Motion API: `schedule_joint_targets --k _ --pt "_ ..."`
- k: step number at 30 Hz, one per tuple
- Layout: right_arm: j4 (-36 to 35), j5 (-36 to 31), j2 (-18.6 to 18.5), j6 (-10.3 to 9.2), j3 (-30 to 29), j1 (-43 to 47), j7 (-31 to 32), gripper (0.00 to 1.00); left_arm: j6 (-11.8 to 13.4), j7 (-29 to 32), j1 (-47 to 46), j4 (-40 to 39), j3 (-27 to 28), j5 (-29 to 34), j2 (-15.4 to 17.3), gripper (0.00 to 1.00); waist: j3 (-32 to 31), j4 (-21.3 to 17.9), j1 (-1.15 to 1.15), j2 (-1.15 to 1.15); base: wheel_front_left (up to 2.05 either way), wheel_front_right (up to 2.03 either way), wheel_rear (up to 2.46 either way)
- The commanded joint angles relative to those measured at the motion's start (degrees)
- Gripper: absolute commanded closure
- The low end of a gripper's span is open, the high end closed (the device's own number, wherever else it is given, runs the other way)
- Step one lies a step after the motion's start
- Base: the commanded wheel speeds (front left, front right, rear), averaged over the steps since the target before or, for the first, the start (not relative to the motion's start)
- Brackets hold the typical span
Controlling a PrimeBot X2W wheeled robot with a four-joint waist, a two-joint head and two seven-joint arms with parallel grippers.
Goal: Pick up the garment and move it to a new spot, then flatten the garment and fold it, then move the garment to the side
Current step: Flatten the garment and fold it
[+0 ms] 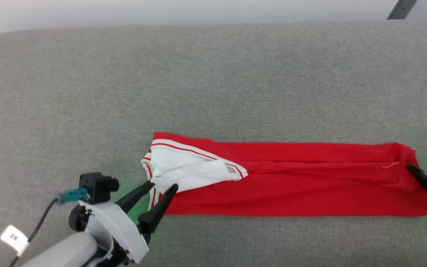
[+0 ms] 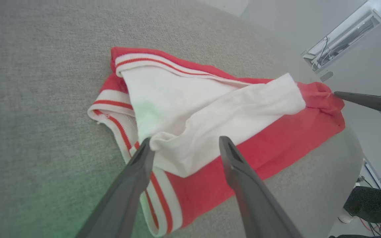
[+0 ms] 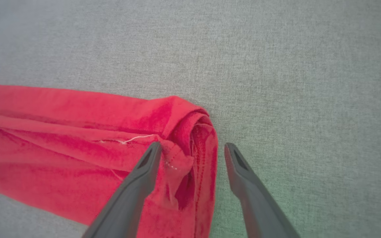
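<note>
The garment (image 1: 291, 181) lies folded into a long red strip on the grey table, with a white inner flap and striped trim at its left end. My left gripper (image 1: 162, 185) is open at that left end, and its fingers straddle the white flap (image 2: 210, 112) in the left wrist view, where the gripper (image 2: 184, 141) holds nothing. My right gripper (image 1: 421, 165) is open at the strip's right end. In the right wrist view its left fingertip (image 3: 154, 155) touches the bunched red hem (image 3: 190, 138) while the gripper (image 3: 193, 145) grips nothing.
A grey fabric surface (image 1: 213, 81) spreads wide behind and to the left of the garment. Its far edge (image 1: 213, 24) runs along the top. A cable with a white tag (image 1: 13, 237) hangs off my left wrist. Beyond the table's right edge stands equipment (image 2: 342, 46).
</note>
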Motion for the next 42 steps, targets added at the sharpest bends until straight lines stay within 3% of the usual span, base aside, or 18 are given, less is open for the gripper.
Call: schedule_joint_targets --k 1,7,14,25,26,28,32,42 --pt "0.0 1.1 -0.8 -0.09 -0.8 1.2 0.5 0.0 0.7 -0.6 1.3 -0.7 0.8 0.6 -0.4 0.0 -0.6 0.9 0.0 0.0 0.0 0.0 0.0" --pt "1.7 5.1 -1.1 -0.09 -4.2 4.3 4.3 0.0 3.4 -1.4 6.0 -2.6 8.0 5.5 -4.2 0.0 -1.7 4.2 0.0 0.0 0.0 0.0 0.0" --pt "5.5 6.3 -1.3 -0.09 -4.8 6.1 9.4 0.0 2.4 -1.4 13.3 -0.5 19.8 16.2 -12.1 0.0 -2.7 9.1 0.0 0.0 0.0 0.0 0.0" --pt "7.1 5.8 2.1 0.18 -3.9 6.6 18.7 0.0 3.3 -1.5 22.1 -1.5 38.6 43.6 -22.0 0.0 -3.5 12.6 0.0 0.0 0.0 0.0 0.0" --pt "7.0 5.5 2.4 0.19 -4.0 6.5 19.3 0.04 3.7 -1.5 22.6 -1.7 39.8 46.6 -22.5 0.0 -3.5 12.6 0.0 0.0 0.0 0.0 0.0" --pt "7.0 4.8 3.1 0.19 -4.2 6.4 20.0 0.51 4.0 -1.5 23.7 -2.1 41.9 50.9 -24.1 0.0 -3.5 12.5 0.0 0.0 0.0 0.0 0.0" --pt "6.8 3.9 4.5 0.19 -4.4 6.6 21.3 1.0 4.1 -1.5 25.3 -3.2 46.3 57.3 -26.4 0.0 -3.5 11.9 0.0 0.0 0.0 0.0 0.0" --pt "7.3 2.3 4.3 -0.11 -9.6 4.7 19.2 1.0 0.2 -1.5 27.8 -5.4 55.6 63.2 -30.5 0.0 -3.5 8.3 0.0 0.0 0.0 0.0 0.0"
